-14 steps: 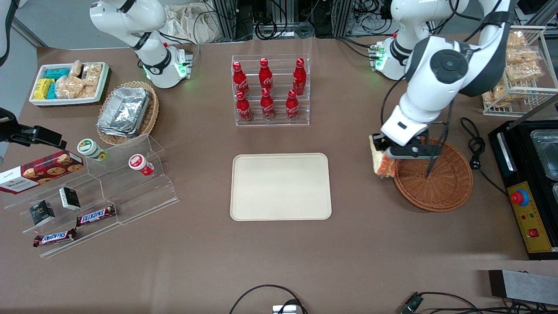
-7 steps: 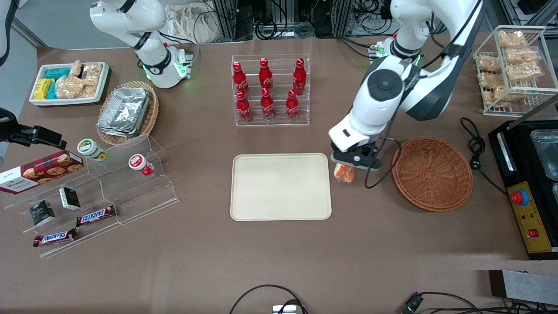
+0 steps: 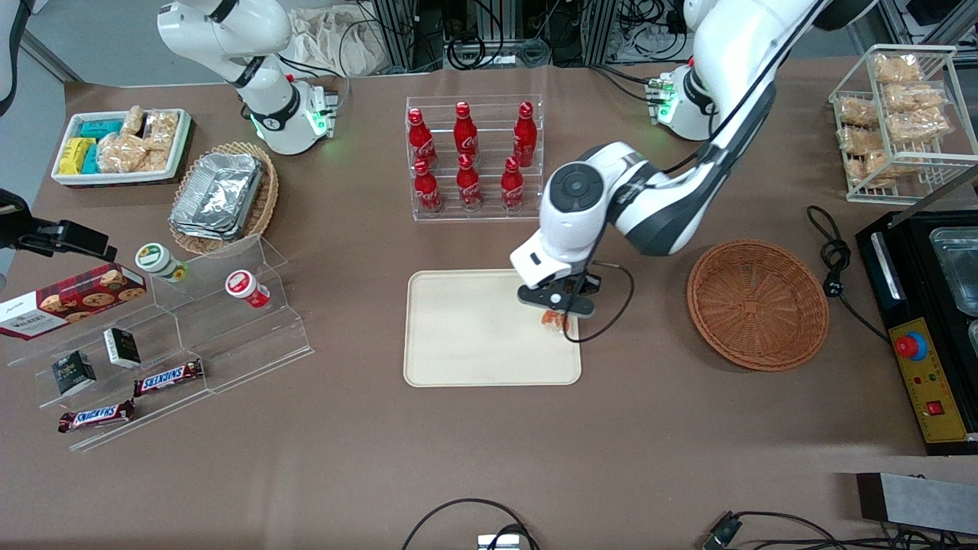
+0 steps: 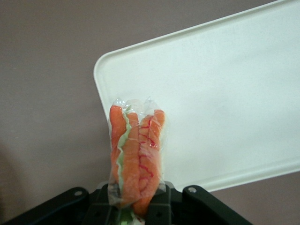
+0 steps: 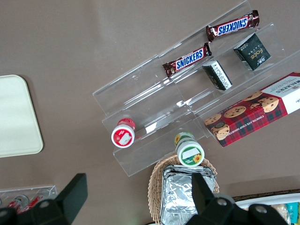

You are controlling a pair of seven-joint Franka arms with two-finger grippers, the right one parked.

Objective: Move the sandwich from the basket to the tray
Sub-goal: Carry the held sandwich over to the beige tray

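Orange and green sandwich (image 3: 552, 318) pinched tight in the gripper (image 3: 555, 312), hanging just over the tray (image 3: 474, 328) edge, middle of the front frame; brown basket (image 3: 756, 304) sitting bare, well apart; best to slide further over the cream tray, go down slowly, then let go gently.

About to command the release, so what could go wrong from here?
The end effector holds the sandwich over the tray's edge toward the working arm's end, near a corner. Released there, it might tip over the low rim onto the table. The sandwich hangs on edge in loose plastic wrap, so it may topple or cling to a finger. Moving it toward the tray's middle looks safer.
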